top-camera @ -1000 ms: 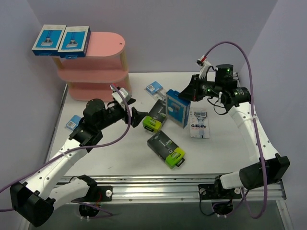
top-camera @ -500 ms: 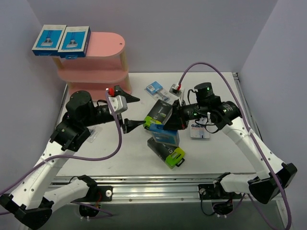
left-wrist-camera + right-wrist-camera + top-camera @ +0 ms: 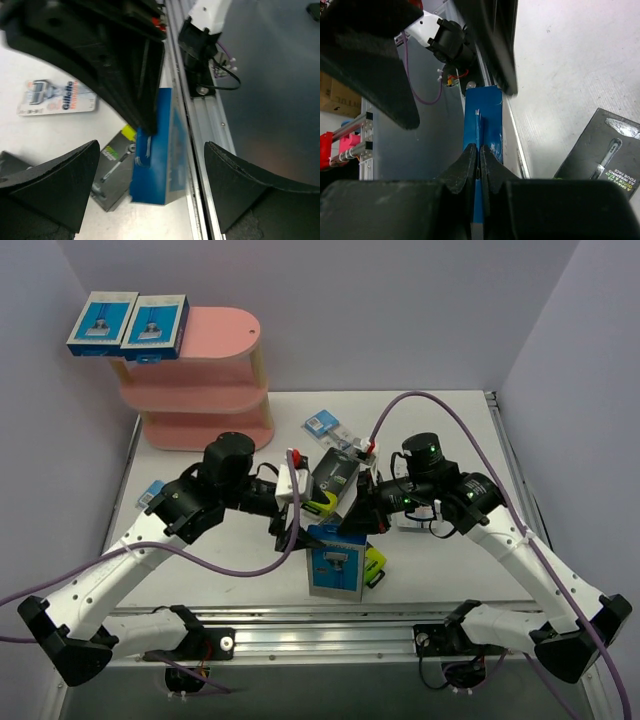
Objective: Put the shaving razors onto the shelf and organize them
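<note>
Our right gripper (image 3: 480, 150) pinches only a thin edge of the blue razor box (image 3: 335, 565) dangling by the near edge of the table (image 3: 460, 440), so it may slip or swing before our wide-open left gripper (image 3: 150, 147) closes on it.

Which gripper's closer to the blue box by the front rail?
Right. The right gripper is shut on an edge of the blue box. The left gripper sits just beside it, jaws open toward the box, not touching.
</note>
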Motion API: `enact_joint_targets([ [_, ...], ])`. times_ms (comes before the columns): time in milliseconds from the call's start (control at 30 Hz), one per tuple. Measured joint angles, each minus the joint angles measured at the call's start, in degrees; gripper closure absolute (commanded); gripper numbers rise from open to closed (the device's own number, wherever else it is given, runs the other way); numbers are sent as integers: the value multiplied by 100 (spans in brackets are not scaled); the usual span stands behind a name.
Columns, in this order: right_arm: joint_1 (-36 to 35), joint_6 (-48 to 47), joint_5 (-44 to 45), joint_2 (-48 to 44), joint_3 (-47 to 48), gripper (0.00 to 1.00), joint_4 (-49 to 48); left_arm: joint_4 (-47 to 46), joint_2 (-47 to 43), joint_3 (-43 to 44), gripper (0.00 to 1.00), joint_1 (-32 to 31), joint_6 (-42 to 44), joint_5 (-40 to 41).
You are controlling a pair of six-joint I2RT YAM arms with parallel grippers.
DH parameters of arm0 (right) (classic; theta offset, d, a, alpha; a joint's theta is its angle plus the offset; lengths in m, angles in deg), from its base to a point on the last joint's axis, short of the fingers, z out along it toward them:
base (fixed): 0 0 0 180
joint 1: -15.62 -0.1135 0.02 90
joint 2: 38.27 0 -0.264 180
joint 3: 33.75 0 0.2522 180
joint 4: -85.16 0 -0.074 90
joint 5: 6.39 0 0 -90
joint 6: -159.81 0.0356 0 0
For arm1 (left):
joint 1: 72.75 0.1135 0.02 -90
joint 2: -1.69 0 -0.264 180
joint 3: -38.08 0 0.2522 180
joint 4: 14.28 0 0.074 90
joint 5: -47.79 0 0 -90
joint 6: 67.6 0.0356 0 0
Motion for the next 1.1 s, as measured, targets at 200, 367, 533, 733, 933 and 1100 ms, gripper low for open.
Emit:
enact_joint_targets([
  [200, -63, 114, -11, -131, -179, 100, -186, 417, 308, 0, 6, -706, 271, 393],
  [367, -87, 129, -13, -269, -179, 100, -249, 914, 649, 0, 6, -837, 573, 850],
  [533, -87, 131, -31, -400, -201, 100, -271, 1078, 706, 0, 0, -890, 691, 1349],
  [733, -87, 175, -2, -420, -310, 91, -328, 1040, 640, -13, 51, -898, 678, 1716],
  [933, -87, 356, 155, -437, -363, 56, -595, 894, 476, -240, 78, -909, 557, 1871],
  [1100, -90, 540, 321, -466, -459, 32, -826, 820, 389, -485, 95, -909, 420, 2072],
])
